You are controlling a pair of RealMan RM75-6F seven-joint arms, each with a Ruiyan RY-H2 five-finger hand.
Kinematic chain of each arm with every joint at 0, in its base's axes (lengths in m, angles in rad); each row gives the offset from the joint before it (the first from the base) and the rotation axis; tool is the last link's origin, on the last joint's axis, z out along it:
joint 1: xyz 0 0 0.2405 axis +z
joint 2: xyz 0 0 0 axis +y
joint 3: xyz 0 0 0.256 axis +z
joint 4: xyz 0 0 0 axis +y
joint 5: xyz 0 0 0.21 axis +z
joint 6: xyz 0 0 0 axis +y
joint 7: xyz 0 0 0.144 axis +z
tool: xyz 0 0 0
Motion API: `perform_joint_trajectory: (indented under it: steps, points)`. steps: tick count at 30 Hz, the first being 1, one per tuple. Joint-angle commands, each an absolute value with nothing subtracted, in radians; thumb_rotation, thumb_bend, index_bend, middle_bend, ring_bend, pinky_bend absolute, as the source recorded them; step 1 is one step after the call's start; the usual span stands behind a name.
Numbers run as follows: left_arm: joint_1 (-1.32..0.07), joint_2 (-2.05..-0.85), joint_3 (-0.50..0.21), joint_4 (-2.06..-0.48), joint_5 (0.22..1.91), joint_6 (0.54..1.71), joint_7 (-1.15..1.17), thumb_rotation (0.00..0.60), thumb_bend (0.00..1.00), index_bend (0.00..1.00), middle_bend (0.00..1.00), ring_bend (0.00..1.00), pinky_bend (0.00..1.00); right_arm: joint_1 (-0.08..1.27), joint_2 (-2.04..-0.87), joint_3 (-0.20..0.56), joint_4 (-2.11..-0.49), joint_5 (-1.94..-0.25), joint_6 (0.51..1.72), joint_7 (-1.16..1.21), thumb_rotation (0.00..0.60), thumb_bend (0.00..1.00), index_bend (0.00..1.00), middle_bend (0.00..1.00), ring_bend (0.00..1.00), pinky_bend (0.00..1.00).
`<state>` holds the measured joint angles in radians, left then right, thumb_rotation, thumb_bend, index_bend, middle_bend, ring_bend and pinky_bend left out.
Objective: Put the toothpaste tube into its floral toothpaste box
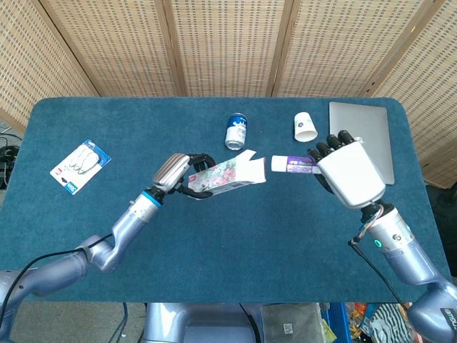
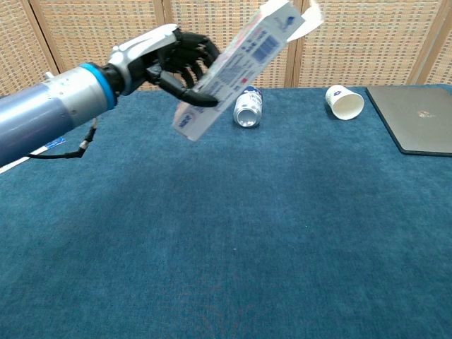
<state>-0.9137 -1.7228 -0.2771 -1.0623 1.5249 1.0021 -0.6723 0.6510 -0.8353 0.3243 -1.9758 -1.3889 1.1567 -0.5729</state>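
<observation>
We've got the floral toothpaste box (image 1: 227, 174) held up off the tabletop (image 1: 235, 236) in our left hand (image 1: 180, 174), fingers wrapped round its rear end. Its open end w/ the white flaps faces our right side. In the chest view the box tilts steeply, mouth up near the top edge, barcode side toward the camera.

Our right hand (image 1: 346, 171) grips the toothpaste tube (image 1: 290, 165) by its rear part, white cap end pointing at the box mouth. Head view puts cap and flaps just beside each other, a small gap between. The chest view doesn't show the right hand or the tube at all.

Step in hand, as we judge it: line up and feed the tube in. To do it well:
- match tilt first; box axis and tube axis should run as one line before any push
- keep flaps out of the cap's path, else they fold in and block the mouth
- lead w/ the cap, slide slow, left hand steady as backstop
- don't squeeze the box hard; thin card will likely crush and narrow the opening

Writing: barcode and small print on the box side, too small to read. Tube has purple print, not legible. The blue-white can (image 1: 235, 131) has lettering, blurred. Silver laptop (image 1: 364, 136) shows a faint logo only; paper cup (image 1: 305, 127) plain inside.
</observation>
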Motion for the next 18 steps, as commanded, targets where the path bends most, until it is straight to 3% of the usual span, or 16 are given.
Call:
perform_joint_trajectory:
  steps: [1,18]
  points:
    - [-0.957,-1.766,-0.294,-1.042,1.507,0.988,-0.671,0.6,0.17,0.52,0.53,0.48,0.48,0.714,-0.78,0.37,-2.046,-1.319,1.1,-0.683,0.6,0.6,0.59,0.58,0.46,0.42]
    - [-0.989,-1.755,-0.296,-1.08,1.485,1.028,-0.649,0.6,0.17,0.53,0.54,0.48,0.48,0.781,-0.703,0.353,-2.142,-1.271,1.044,-0.902,0.6,0.61,0.6,0.59,0.47,0.42]
